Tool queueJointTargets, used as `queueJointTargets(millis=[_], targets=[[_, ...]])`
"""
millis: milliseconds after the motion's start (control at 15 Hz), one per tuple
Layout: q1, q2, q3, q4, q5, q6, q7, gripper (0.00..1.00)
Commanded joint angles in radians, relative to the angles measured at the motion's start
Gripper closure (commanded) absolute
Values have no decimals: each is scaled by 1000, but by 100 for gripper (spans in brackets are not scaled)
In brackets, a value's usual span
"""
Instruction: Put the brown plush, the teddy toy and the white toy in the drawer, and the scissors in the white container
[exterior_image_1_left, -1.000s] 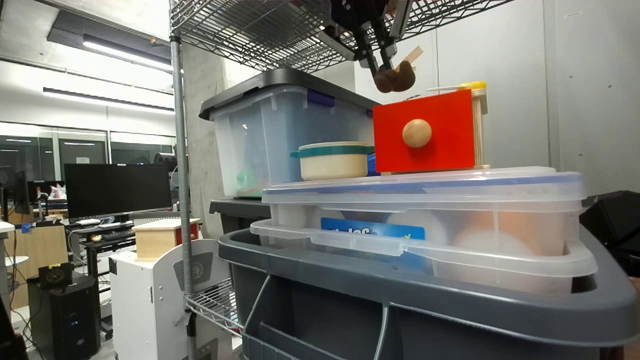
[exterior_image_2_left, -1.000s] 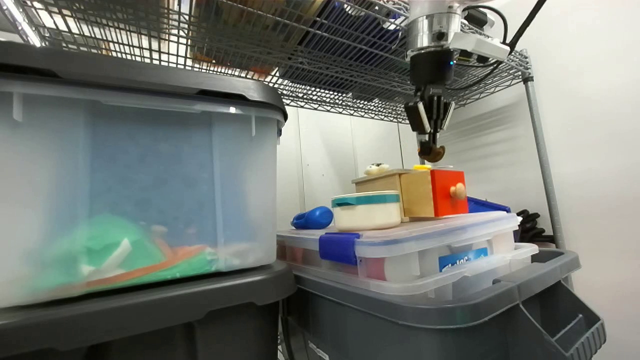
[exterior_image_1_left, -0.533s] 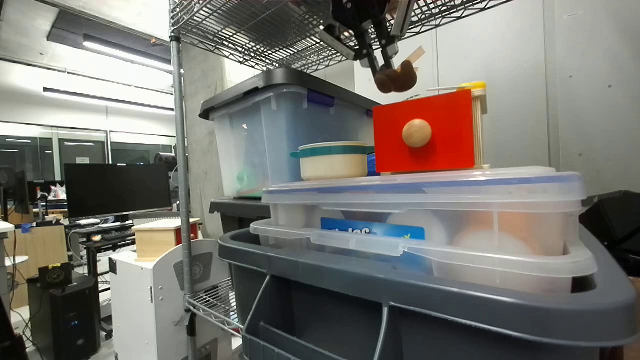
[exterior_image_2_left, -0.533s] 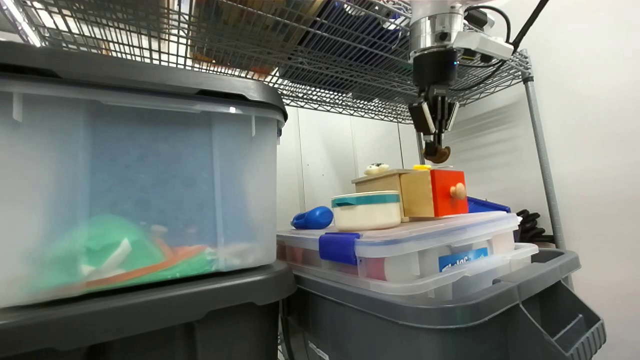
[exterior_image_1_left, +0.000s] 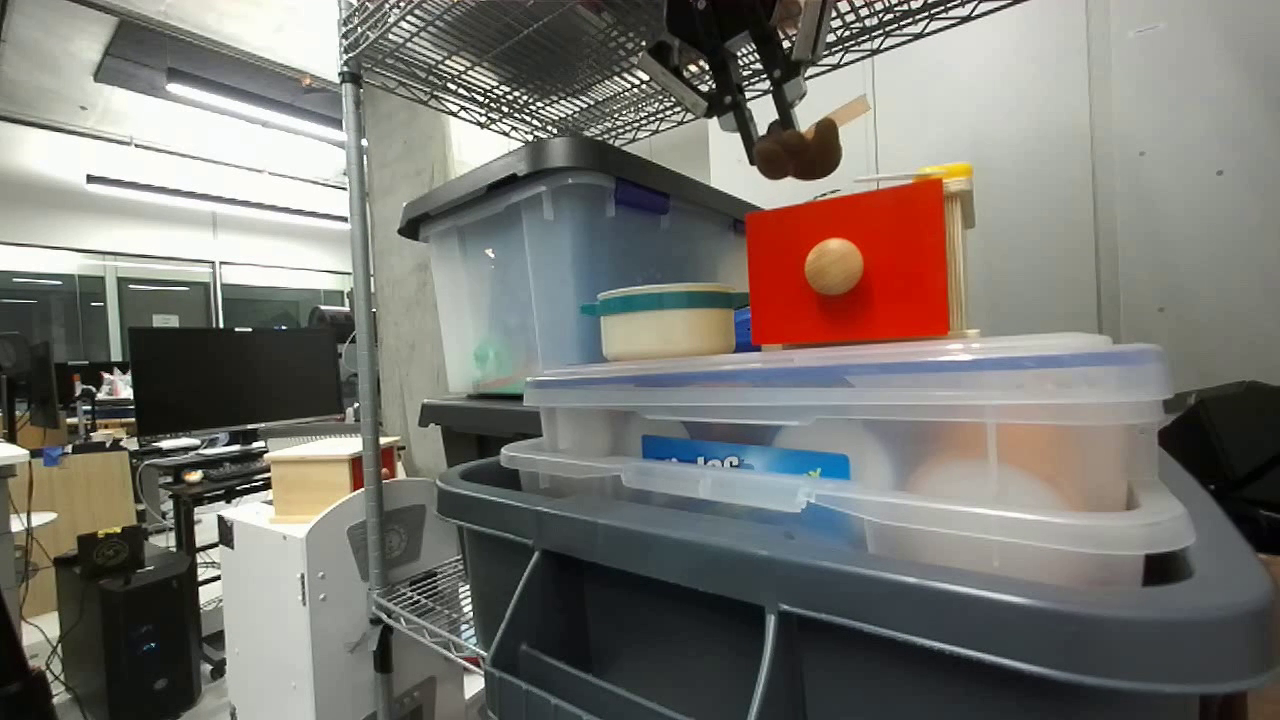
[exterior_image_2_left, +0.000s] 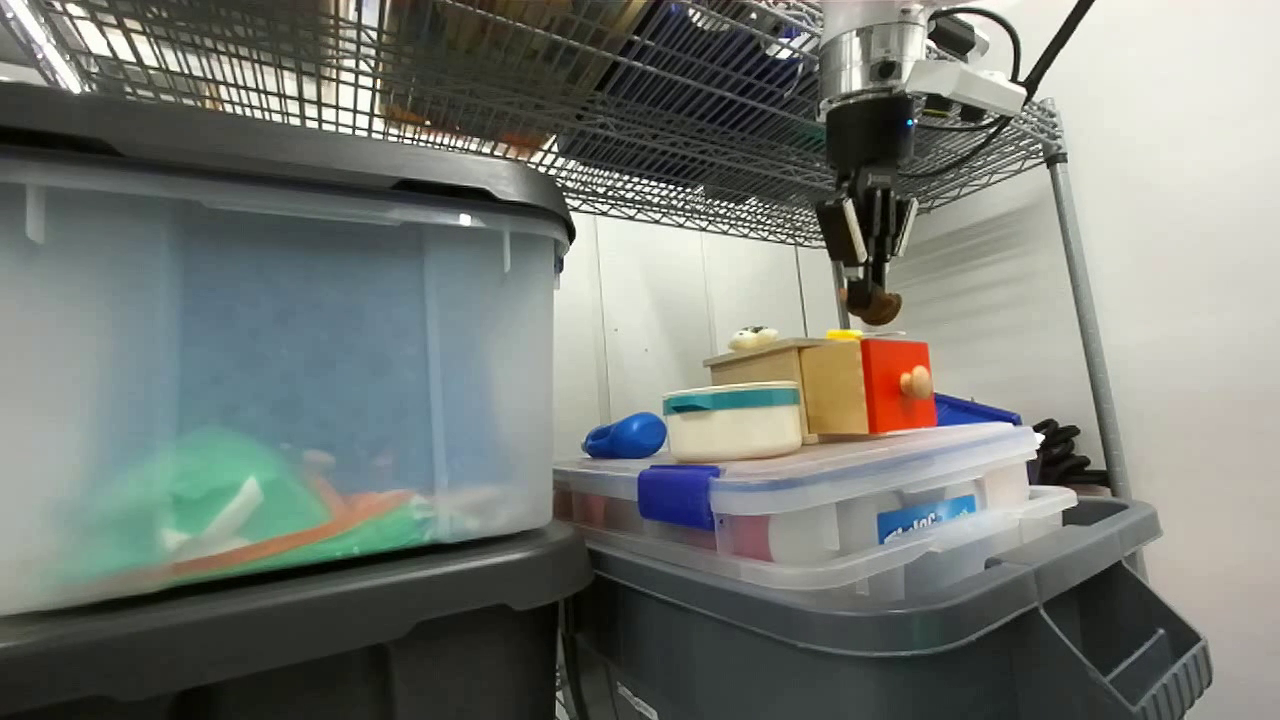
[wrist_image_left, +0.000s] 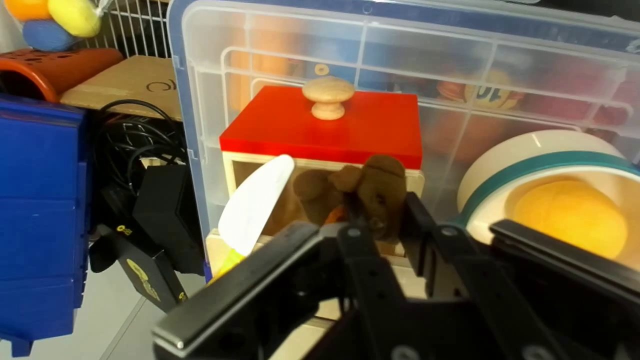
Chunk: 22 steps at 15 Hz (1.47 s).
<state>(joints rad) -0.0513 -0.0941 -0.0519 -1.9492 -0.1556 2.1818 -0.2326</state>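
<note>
Holding brown plush (exterior_image_1_left: 799, 154) in narrow jaws of gripper (wrist_image_left: 385, 207), above pulled-out drawer (exterior_image_2_left: 832, 388) and apart from it, likely at the drawer-placing step, next probably needing to lower straight down inside, then spread wider to let go.

Round screws (wrist_image_left: 448, 230) dot the black fingers (wrist_image_left: 367, 265), a blue light (exterior_image_2_left: 910, 123) the black collar (exterior_image_2_left: 868, 145); the wrist (exterior_image_2_left: 865, 62) is silvery.
</note>
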Motion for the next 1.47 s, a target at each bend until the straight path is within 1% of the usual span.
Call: queueJointTargets(millis=[0,200,333,400,533,1400], targets=[[0,12,-1,41,-19,-30,7,46],[-1,12,-2,50,-23,-29,9,23],[-1,11,-2,54,-25,-28,9,11],[-1,10,-2,56,-24,-28,8,2],[0,8,-1,57,-24,-26,10,0],[1,11,0,78,-22,-29,9,0]])
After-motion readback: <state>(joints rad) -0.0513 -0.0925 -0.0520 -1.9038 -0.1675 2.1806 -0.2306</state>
